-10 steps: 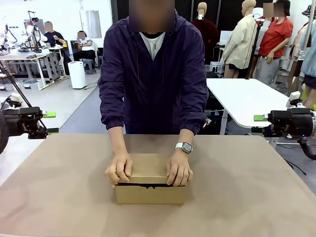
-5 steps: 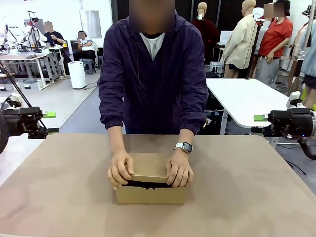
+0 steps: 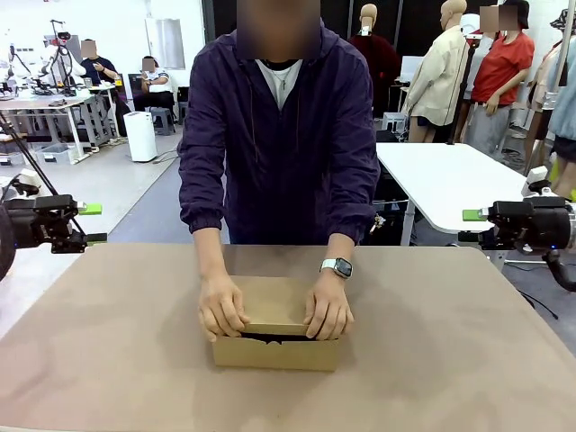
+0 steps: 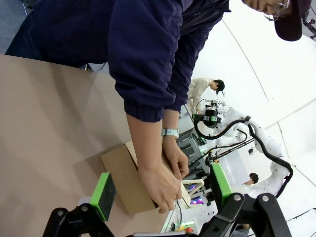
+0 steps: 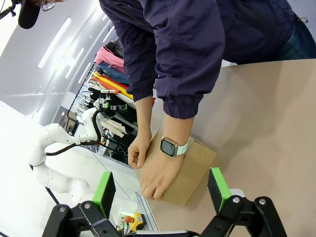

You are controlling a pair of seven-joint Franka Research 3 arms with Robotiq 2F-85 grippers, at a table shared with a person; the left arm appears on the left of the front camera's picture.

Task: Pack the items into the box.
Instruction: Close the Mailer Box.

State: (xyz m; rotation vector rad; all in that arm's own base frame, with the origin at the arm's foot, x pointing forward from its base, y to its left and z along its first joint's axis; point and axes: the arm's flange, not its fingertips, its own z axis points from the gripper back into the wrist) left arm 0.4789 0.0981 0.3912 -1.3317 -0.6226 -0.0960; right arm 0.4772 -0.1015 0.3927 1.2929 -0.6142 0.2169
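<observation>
Box (image 3: 274, 351): plain brown cardboard, resting on the table, at its middle, near the person's edge; front wall faces the front camera.
Flap lid (image 3: 273, 304): folded down over the box, nearly shut; narrow dark gap visible along the front edge, just above the front wall.
Contents: hidden under the lid; cannot tell what lies inside.
Person's hands: one hand (image 3: 221, 309) on the lid's corner at picture left of the box, other hand (image 3: 327, 310) on the corner at picture right; fingers curled over the lid's front edge, pressing down.
Watch (image 3: 337, 267): on the wrist just above the box's picture-right corner.
Table (image 3: 468, 342): tan surface, bare around the box.
Left gripper (image 3: 93, 223): well apart from the box, at the table's left edge; jaws spread wide, green pads apart, nothing between them.
Right gripper (image 3: 472, 227): well apart from the box, beyond the table's right edge; jaws spread wide, holding nothing.
Left wrist view: box (image 4: 126, 180) seen between the two green pads, farther off.
Right wrist view: box (image 5: 190, 175) seen between the pads, farther off.
</observation>
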